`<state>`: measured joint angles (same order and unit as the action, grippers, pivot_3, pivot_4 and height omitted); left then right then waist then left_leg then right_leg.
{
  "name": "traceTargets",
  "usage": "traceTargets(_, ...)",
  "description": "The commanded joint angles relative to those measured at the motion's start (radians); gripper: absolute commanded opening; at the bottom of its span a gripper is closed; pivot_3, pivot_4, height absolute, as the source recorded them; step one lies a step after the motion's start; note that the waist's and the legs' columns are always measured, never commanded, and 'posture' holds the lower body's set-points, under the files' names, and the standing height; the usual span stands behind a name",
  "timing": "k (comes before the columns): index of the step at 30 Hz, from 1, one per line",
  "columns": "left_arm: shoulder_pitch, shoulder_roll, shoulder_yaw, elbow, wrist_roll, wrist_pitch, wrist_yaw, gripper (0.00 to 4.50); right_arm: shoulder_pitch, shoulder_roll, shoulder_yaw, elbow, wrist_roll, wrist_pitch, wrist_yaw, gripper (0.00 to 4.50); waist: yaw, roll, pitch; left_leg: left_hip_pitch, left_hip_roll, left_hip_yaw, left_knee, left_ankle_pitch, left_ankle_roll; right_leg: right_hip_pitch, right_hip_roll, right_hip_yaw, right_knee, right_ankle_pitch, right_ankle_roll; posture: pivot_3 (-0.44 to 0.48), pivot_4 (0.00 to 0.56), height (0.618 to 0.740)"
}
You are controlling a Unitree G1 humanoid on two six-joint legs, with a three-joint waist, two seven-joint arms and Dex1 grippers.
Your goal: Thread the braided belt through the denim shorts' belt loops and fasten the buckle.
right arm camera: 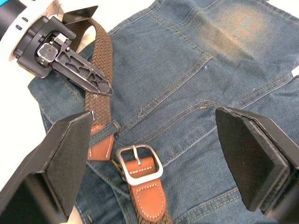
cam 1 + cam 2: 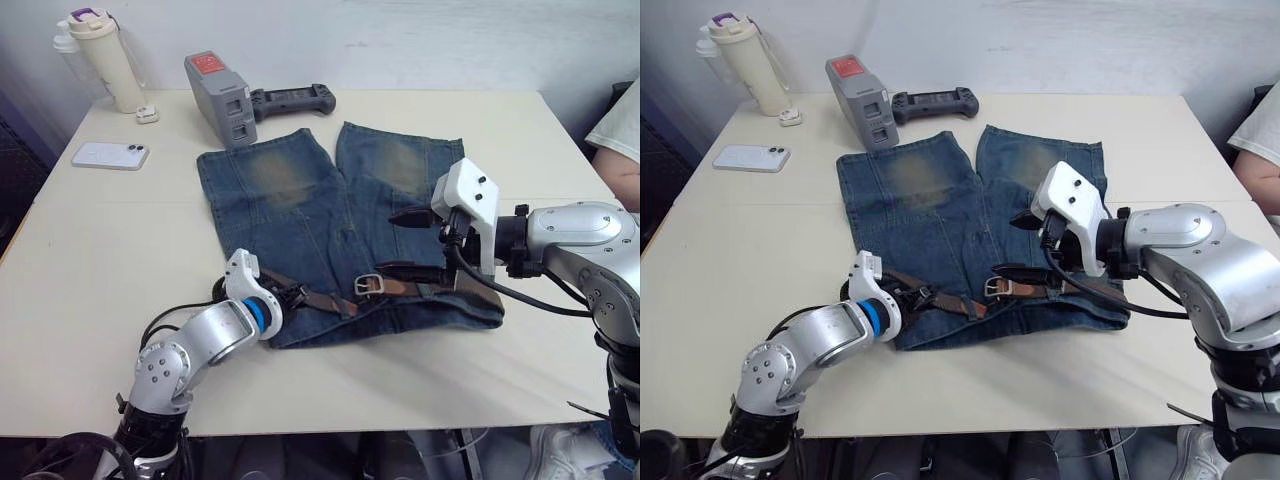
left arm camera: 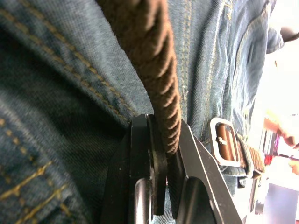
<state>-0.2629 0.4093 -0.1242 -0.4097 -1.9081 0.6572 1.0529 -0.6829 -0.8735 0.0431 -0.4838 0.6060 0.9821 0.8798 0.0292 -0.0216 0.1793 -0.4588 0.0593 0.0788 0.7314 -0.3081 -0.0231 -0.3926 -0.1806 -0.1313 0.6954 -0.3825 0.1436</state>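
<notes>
The left tool (image 3: 161,154) pinches the braided belt (image 1: 100,60) over the denim shorts (image 2: 300,220) on the table (image 2: 120,260). The right tool (image 1: 154,154) hangs spread wide above the buckle (image 1: 139,163) — touching nothing.

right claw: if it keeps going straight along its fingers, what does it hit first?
Most likely the buckle on the braided belt, lying on the denim shorts. The right claw is open and the buckle sits between its fingers; depth is unclear.

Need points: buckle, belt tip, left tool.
buckle (image 1: 139,163), right wrist view, on the silver frame.
belt tip (image 1: 100,148), right wrist view, on the tan leather end.
left tool (image 3: 163,158), left wrist view, between fingertips shut on the braided belt.
</notes>
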Motion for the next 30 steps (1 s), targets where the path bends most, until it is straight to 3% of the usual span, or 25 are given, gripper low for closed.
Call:
traceTargets(1,-0.011,0.024,-0.013,-0.013,-0.05,0.028,-0.013,0.0,-0.007,-0.004,-0.024,-0.026,0.006,-0.018,-0.006,4.42,-0.001,0.0,0.0,0.0,0.0,0.0,0.0,0.0,0.0,0.0,0.0,0.0,0.0,0.0,0.0,0.0,0.15,0.664)
traceTargets(2,-0.01,0.03,-0.014,-0.016,-0.057,0.034,-0.012,0.87,-0.007,-0.002,-0.023,-0.025,0.005,-0.021,-0.005,4.5,-0.001,0.0,0.0,0.0,0.0,0.0,0.0,0.0,0.0,0.0,0.0,0.0,0.0,0.0,0.0,0.0,0.15,0.664)
traceTargets(7,0.0,0.047,0.012,-0.06,-0.064,0.075,-0.025,2.77,-0.009,0.006,-0.015,-0.024,0.002,-0.029,-0.003,4.5,-0.002,0.0,0.0,0.0,0.0,0.0,0.0,0.0,0.0,0.0,0.0,0.0,0.0,0.0,0.0,0.0,0.15,0.664)
traceTargets(8,0.01,0.067,0.026,-0.072,-0.064,0.094,-0.04,3.34,-0.009,0.007,-0.015,-0.024,0.004,-0.029,-0.001,4.5,-0.002,0.0,0.0,0.0,0.0,0.0,0.0,0.0,0.0,0.0,0.0,0.0,0.0,0.0,0.0,0.0,0.15,0.664)
traceTargets(10,0.031,0.119,0.051,-0.094,-0.064,0.136,-0.083,3.92,-0.01,0.008,-0.016,-0.024,0.007,-0.028,0.002,4.5,-0.006,0.0,0.0,0.0,0.0,0.0,0.0,0.0,0.0,0.0,0.0,0.0,0.0,0.0,0.0,0.0,0.15,0.664)
traceTargets(11,0.042,0.148,0.062,-0.103,-0.064,0.156,-0.108,4.43,-0.011,0.007,-0.015,-0.024,0.008,-0.028,0.004,4.5,-0.008,0.001,0.0,0.001,0.0,0.0,-0.001,0.0,0.0,0.0,0.0,0.0,0.0,0.0,0.0,0.0,0.15,0.664)
traceTargets(13,0.064,0.23,0.078,-0.117,-0.064,0.201,-0.184,4.43,-0.01,0.004,-0.015,-0.023,0.01,-0.029,0.009,4.5,-0.012,0.001,0.001,0.002,0.001,0.001,-0.002,0.0,-0.001,0.0,0.001,0.001,0.0,0.0,0.0,0.0,0.15,0.664)
traceTargets(19,0.103,0.508,0.172,-0.06,-0.064,0.356,-0.58,4.43,-0.01,0.0,-0.015,-0.016,0.013,-0.035,0.025,4.5,-0.006,0.003,0.002,0.002,0.002,0.002,-0.004,0.001,-0.001,-0.002,0.002,0.001,0.0,0.0,-0.001,0.0,0.15,0.664)
traceTargets(22,0.089,0.629,0.169,-0.031,-0.064,0.434,-0.814,4.43,-0.012,0.004,-0.012,-0.013,0.009,-0.038,0.028,4.5,-0.006,0.004,0.002,0.001,0.002,0.003,-0.005,0.001,-0.002,-0.003,0.002,0.002,-0.001,-0.001,-0.001,0.0,0.15,0.664)
traceTargets(30,0.006,0.942,0.14,-0.016,-0.064,0.56,-1.284,4.43,-0.009,0.002,-0.02,-0.019,0.018,-0.029,0.028,4.5,-0.006,0.003,0.005,0.003,0.002,0.006,-0.015,0.002,-0.003,-0.006,0.002,0.003,-0.006,-0.001,-0.001,0.0,0.15,0.664)
